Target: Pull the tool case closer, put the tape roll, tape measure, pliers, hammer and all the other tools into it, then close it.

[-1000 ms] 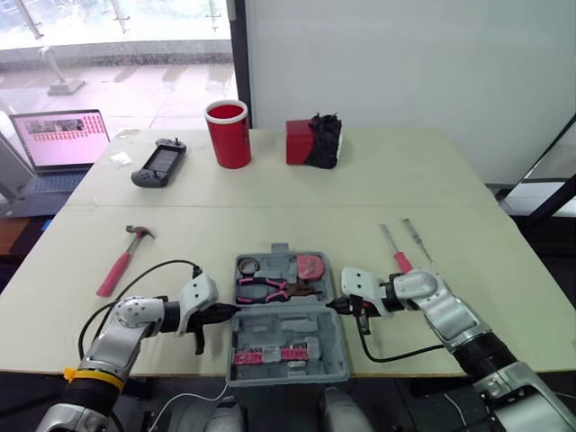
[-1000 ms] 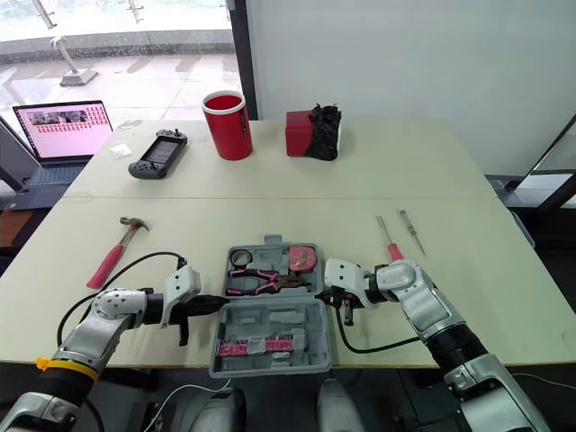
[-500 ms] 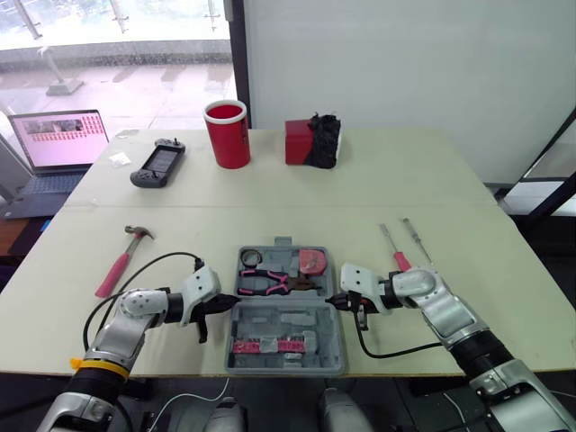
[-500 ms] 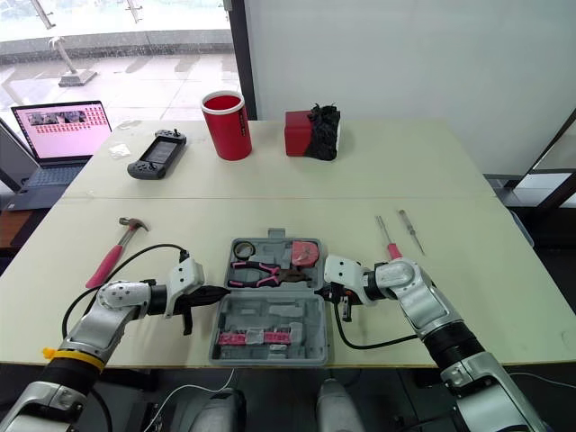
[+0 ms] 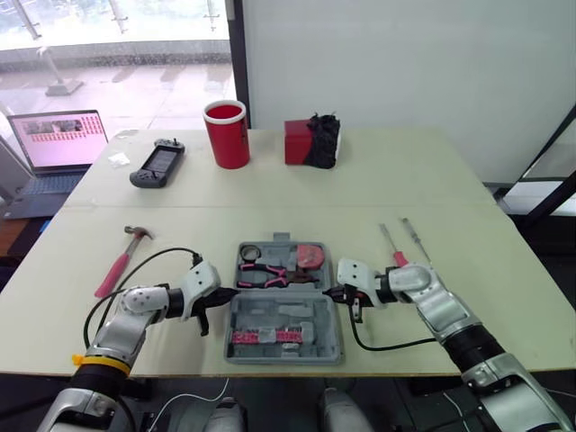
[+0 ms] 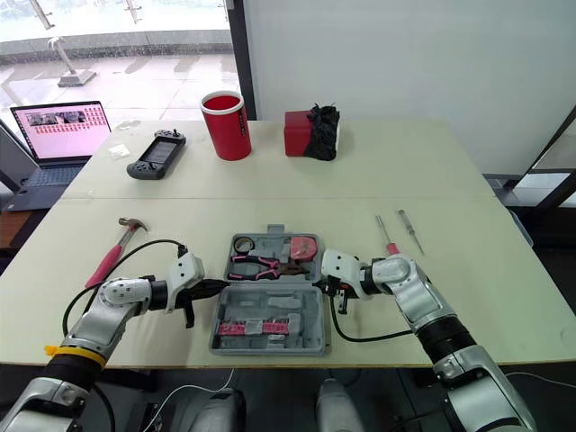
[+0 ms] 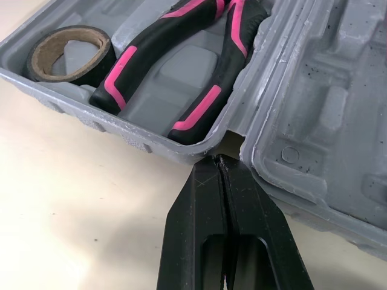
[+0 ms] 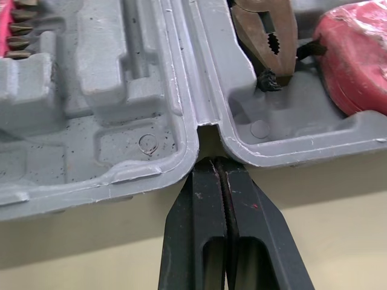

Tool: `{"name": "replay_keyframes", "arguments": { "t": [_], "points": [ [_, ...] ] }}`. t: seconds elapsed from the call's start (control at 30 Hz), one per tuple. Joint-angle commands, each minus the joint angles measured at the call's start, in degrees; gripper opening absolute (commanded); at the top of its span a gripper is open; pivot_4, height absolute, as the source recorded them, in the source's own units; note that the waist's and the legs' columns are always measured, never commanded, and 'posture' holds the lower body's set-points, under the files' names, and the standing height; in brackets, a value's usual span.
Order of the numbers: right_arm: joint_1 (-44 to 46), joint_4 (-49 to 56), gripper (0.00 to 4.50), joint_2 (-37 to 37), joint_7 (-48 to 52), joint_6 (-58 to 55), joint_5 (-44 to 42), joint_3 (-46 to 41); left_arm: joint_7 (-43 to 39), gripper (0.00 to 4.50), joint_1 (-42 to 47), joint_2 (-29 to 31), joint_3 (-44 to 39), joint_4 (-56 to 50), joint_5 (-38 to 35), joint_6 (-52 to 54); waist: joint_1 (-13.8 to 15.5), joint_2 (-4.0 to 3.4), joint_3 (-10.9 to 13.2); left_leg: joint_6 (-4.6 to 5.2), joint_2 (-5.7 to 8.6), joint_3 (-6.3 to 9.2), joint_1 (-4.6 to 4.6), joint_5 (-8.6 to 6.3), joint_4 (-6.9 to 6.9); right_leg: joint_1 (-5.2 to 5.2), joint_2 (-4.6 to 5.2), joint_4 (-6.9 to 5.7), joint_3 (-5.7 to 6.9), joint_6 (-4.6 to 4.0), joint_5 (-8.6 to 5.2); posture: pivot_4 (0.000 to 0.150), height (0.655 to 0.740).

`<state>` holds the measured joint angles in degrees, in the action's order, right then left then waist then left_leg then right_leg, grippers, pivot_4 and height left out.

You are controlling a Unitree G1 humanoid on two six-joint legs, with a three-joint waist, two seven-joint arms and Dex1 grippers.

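The hammer (image 5: 124, 259) lay out on the table well to the left of the case, not yet packed. The left gripper (image 7: 219, 162) had its two black fingers pressed together with nothing between them, the tips set into the hinge notch on the left side of the open tool case (image 5: 281, 313). That looked like a way to hook and steer the case rather than to grasp it.

The case sat near the table's front edge between the arms. Its far half held the tape roll (image 7: 104, 53), the pink-and-black pliers (image 7: 136, 60) and the red tape measure (image 8: 357, 60), each in a moulded pocket. The right gripper (image 8: 213, 164) mirrored the left: fingers together and empty, tips in the opposite hinge notch, so the case was probably being braced from both ends. A red-handled screwdriver (image 5: 396, 256) and a thin screwdriver (image 5: 413, 238) lay to the right, apart from the case.

Whether either gripper's tips actually touched the hinge could not be told. The tape measure was cut off at the edge of the right wrist view. The small pieces in the pink bit strip (image 5: 261, 337) were too small to identify.
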<state>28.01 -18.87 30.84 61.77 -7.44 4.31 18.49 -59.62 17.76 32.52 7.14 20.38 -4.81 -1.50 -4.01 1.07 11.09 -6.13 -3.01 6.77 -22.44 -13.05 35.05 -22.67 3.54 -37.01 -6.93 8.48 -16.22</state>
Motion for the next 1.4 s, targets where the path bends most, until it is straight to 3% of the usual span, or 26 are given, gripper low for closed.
{"name": "replay_keyframes", "arguments": {
  "t": [0.03,0.7,1.4],
  "points": [
    [0.75,-1.38,0.0,-1.7,-2.02,0.52,1.29,0.9,-0.26,0.03,2.62,-1.55,0.53,-1.29,-0.57,-2.13,-0.01,0.0,0.0,0.0,0.0,0.0,0.0,0.0,0.0,0.0,0.0,0.0,0.0,0.0,0.0,0.15,0.74],
    [1.68,-4.96,0.0,-2.32,-3.61,1.28,1.78,-0.03,-1.11,0.03,4.8,-4.53,1.9,0.86,0.95,-2.77,0.08,0.0,0.0,0.0,0.0,0.0,0.0,0.0,0.0,0.03,0.0,0.01,0.0,0.02,0.0,0.15,0.74],
    [-2.46,-1.02,0.0,-0.2,-1.92,-0.77,1.0,-1.6,-0.85,0.03,5.6,-4.99,1.44,2.63,1.15,-4.12,1.34,0.0,0.0,0.0,0.02,0.0,-0.01,0.0,-0.02,0.05,0.02,0.06,0.0,0.06,-0.03,0.15,0.74]
  ]
}}
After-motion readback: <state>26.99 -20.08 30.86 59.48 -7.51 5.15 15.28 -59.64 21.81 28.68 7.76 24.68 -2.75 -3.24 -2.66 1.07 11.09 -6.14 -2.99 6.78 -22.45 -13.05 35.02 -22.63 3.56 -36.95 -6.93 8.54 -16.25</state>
